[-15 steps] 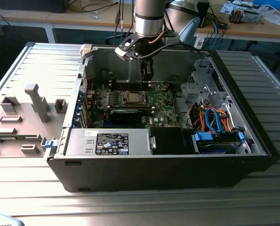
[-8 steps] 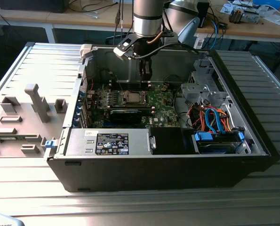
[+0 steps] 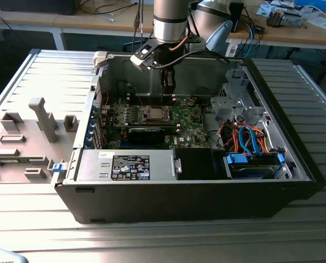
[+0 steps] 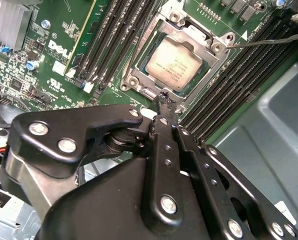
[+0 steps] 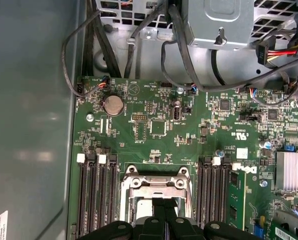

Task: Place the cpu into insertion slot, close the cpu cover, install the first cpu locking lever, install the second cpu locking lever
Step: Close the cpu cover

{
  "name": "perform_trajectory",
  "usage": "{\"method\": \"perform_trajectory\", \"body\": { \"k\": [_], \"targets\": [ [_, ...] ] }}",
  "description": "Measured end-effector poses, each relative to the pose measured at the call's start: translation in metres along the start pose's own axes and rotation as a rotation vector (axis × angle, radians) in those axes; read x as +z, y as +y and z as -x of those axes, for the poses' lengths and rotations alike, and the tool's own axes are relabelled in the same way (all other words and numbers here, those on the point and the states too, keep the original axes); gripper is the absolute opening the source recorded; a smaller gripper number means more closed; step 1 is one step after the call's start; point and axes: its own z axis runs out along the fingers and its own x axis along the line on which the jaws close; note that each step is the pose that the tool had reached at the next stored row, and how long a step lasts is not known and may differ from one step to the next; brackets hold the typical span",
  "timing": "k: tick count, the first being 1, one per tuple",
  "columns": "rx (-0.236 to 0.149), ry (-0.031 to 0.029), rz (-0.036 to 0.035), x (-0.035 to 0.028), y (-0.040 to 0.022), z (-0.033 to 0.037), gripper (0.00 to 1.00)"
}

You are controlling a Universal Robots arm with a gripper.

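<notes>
Gripper (image 4: 163, 98), jaws clenched together on nothing, hung close over the edge of the insertion slot (image 4: 133, 80) on the green motherboard (image 4: 68, 20), where the cpu (image 4: 176, 62) lay seated beneath the lowered cpu cover (image 4: 161, 30), one thin locking lever (image 4: 266, 41) jutting free.

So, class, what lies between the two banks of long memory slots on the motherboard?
The cpu, seated in its metal-framed insertion slot, as the second wrist view shows.
</notes>
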Motion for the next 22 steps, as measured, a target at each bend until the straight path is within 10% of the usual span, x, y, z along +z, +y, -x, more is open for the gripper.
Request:
{"method": "perform_trajectory", "body": {
  "k": [22],
  "targets": [
    [0.0, 0.0, 0.0, -0.0001, -0.0177, -0.0009, 0.11]
  ]
}}
